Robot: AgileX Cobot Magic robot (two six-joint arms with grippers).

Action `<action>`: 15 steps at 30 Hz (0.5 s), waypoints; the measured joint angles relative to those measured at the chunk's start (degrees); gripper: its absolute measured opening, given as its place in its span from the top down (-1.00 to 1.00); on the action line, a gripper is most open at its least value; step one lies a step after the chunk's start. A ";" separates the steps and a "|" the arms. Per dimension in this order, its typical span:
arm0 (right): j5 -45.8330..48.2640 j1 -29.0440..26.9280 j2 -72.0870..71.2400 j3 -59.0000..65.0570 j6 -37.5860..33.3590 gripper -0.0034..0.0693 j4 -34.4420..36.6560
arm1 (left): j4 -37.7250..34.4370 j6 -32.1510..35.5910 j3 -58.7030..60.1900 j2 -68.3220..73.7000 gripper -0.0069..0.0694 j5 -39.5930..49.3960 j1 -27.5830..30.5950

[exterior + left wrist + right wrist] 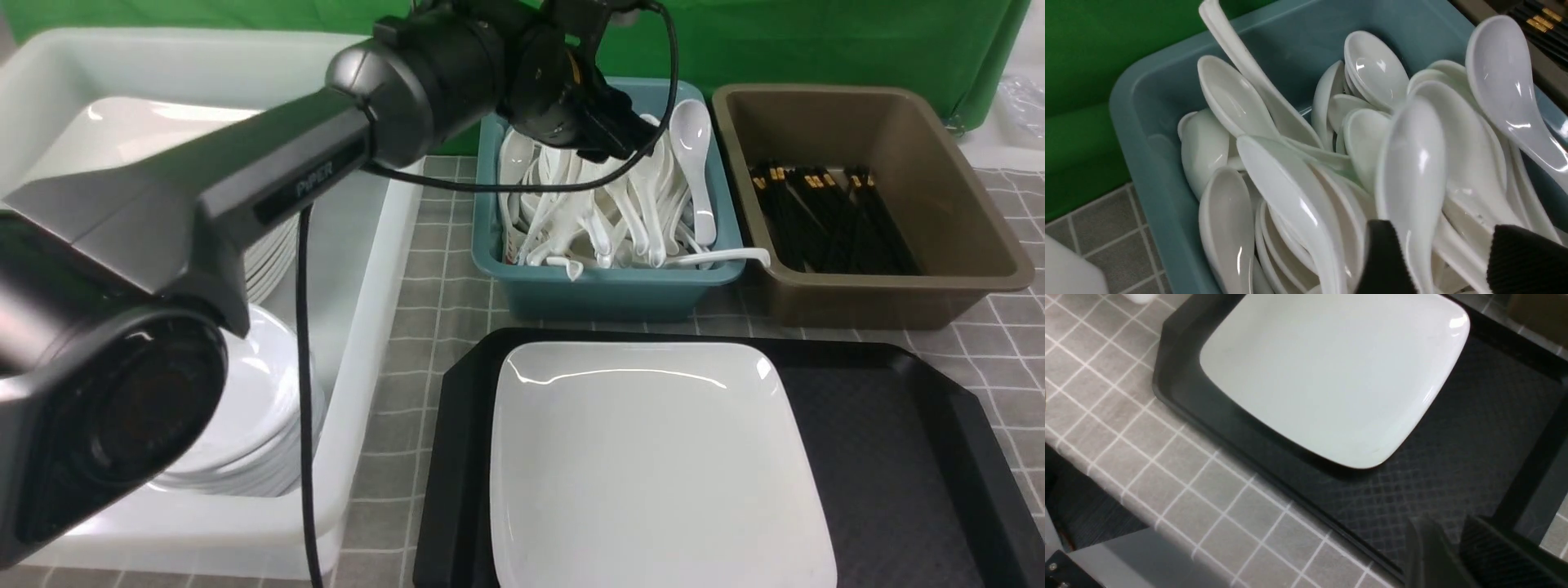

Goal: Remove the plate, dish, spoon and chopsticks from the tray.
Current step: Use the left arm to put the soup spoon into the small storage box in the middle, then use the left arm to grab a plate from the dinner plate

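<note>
Left arm (245,188) reaches the worktop's far edge, left gripper (1449,228) with jaws parted above the teal tub (1147,134), spoon (1412,163) loose between them: apparently the drop-off. Plate (653,457) sits on tray (882,457) at the near edge, likely next, needing a rim grasp. Right gripper (1455,535) is partly open, empty.

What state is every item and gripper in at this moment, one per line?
left gripper: open
right gripper: partly open, empty
tray: only the plate seen on it
plate: empty, lying on tray
teal tub: piled with spoons
spoon: between left gripper fingers, over teal tub
brown tub: holds chopsticks
</note>
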 joint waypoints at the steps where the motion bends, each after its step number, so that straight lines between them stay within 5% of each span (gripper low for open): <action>1: 0.00 0.00 0.00 0.00 -0.05 0.45 0.06 | -0.35 0.00 0.00 -0.33 -0.33 0.27 0.00; 5: 0.00 0.00 0.00 0.00 -0.91 0.43 0.11 | -3.29 0.08 0.00 -4.25 -0.65 5.68 0.00; 7: 0.00 0.00 0.00 0.00 -1.42 0.42 0.11 | -3.76 1.79 0.00 -7.16 -0.63 10.14 -0.47; 12: 0.00 0.00 0.00 0.00 -1.79 0.41 0.05 | -3.21 12.54 1.57 -15.26 -0.14 22.07 -4.27; 13: 0.00 0.00 0.00 0.00 -2.06 0.41 0.00 | -3.67 17.70 5.21 -19.28 0.23 25.88 -7.18; 15: -0.06 0.00 0.00 0.00 -2.33 0.41 0.00 | -4.61 22.91 11.81 -23.24 0.58 27.66 -10.42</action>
